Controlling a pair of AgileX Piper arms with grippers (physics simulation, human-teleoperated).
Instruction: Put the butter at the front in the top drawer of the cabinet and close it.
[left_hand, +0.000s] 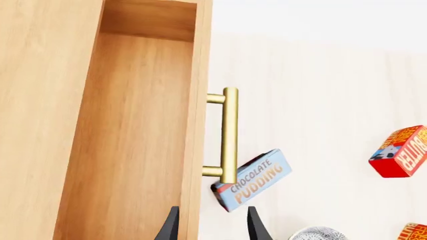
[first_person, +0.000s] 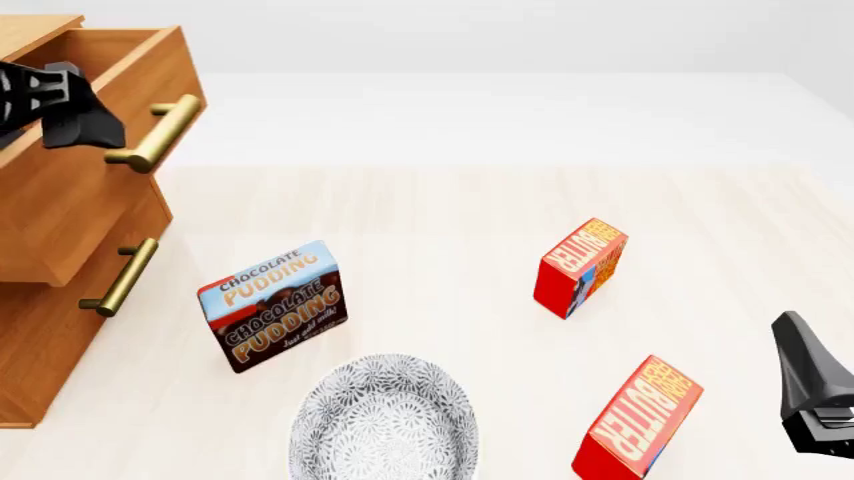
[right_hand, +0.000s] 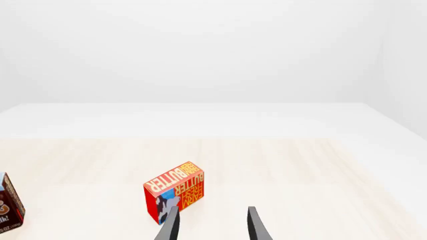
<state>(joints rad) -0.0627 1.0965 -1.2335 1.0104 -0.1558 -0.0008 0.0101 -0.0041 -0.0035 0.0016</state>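
top drawer (first_person: 80, 150) stands open; left gripper (left_hand: 212, 225) spread above it, right gripper (right_hand: 212, 225) spread, empty, near the butter (first_person: 638, 418).

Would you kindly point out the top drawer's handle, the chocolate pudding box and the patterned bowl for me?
top drawer handle (first_person: 156, 132), front view, middle of the brass bar.
chocolate pudding box (first_person: 274, 305), front view, centre of its printed face.
patterned bowl (first_person: 384, 420), front view, inside surface near its middle.

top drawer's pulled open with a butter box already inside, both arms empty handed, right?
Not quite. The top drawer is open, but the left wrist view shows nothing inside it. Both butter boxes sit on the table. Both grippers, left and right, hold nothing.
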